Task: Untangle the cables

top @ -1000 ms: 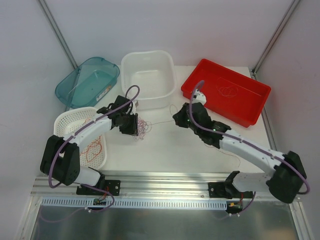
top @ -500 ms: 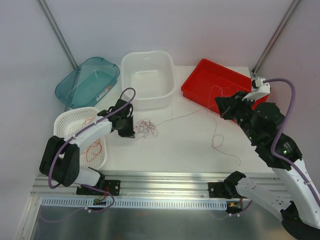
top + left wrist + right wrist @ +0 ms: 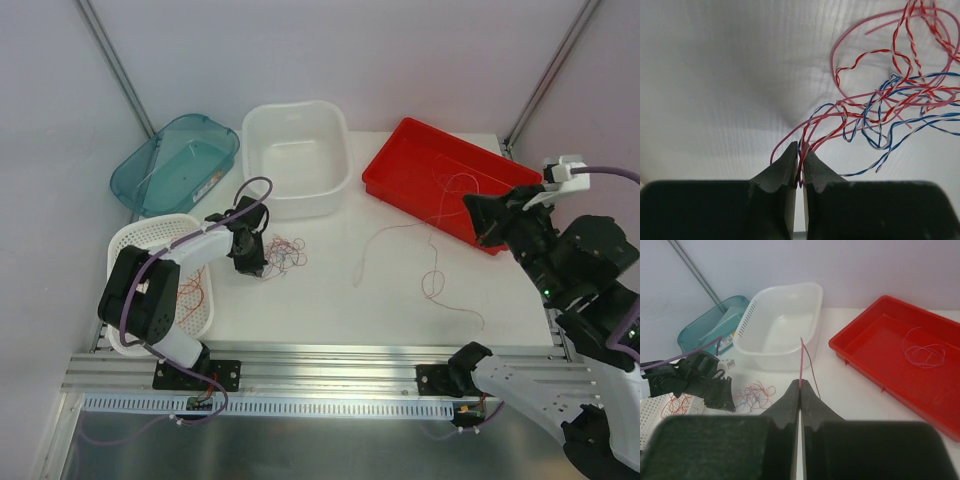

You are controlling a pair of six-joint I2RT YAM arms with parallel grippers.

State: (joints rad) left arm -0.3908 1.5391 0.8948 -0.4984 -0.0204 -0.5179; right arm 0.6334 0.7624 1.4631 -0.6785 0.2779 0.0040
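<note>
One strand out of the knot, left gripper anchoring the rest

Nearest the arm bases, the left gripper [image 3: 801, 167] had closed within the last second. It was pinching red and blue strands at the edge of the tangle [image 3: 285, 255], which lay on the table [image 3: 330, 310] just right of the white basket [image 3: 122, 250]. Farther out, the pale pink strand [image 3: 800, 362] no longer ran taut to the tangle. Its loose end lay on the table well apart from the tangle, between it and the red tray [image 3: 500, 190]. The right gripper [image 3: 487, 222], clamped on that strand, had swung from beside the tangle up and out to the right. It hung above the tray's near edge. A pale cable [image 3: 452, 183] already lay coiled inside the tray. By my reading, one cable was free and needed dropping into the tray, and the anchored tangle held several more to draw out.
</note>
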